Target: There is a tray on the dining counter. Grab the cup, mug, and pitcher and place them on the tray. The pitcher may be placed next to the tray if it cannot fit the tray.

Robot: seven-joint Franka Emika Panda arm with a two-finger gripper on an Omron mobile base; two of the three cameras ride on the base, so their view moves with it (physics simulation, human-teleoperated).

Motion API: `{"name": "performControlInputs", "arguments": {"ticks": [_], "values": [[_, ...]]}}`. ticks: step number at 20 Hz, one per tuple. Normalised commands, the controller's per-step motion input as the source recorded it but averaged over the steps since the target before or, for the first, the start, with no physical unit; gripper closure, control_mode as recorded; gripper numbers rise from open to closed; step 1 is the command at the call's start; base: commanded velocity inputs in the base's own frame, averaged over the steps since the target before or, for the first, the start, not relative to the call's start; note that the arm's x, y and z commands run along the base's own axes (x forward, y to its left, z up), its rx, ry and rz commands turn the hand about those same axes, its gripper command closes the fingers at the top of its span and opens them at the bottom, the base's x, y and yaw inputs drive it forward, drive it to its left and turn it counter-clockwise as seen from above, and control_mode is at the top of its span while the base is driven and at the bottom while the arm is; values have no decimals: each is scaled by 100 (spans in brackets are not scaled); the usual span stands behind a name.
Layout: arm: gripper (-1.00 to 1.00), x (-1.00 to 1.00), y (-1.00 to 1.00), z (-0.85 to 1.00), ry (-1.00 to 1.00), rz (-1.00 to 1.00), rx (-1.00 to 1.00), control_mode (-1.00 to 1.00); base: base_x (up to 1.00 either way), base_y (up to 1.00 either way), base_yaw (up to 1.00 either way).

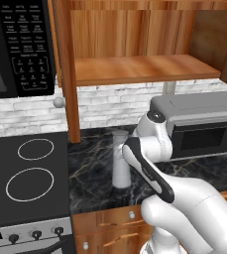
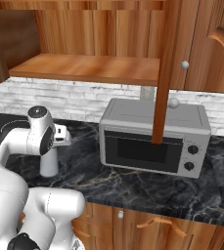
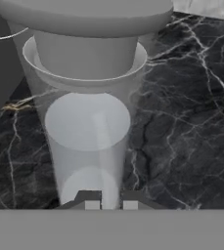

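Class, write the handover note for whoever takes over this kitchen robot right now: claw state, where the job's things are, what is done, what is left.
Claw: nearly shut, tips close together at the pitcher's side, seemingly pinching its thin handle; the grip itself can't be confirmed.
Pitcher: upright on the black marble counter, between the stove and the toaster oven.
Done: arm brought to the pitcher, claw closed there.
Left: lift the pitcher, carry it to the tray, set it on or beside it; then fetch the cup and mug.
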Motion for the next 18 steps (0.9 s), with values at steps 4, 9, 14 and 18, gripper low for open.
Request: {"name": "performControlInputs", "arguments": {"ticks": [4,9,14,18], "values": [[100,0,0,4,-8,0,0,-100,0,0,0],[100,0,0,24,-11,0,0,-100,0,0,0],[100,-19,0,28,-15,0,0,-100,0,0,0],[100,-30,0,38,-18,0,0,-100,0,0,0]]}}
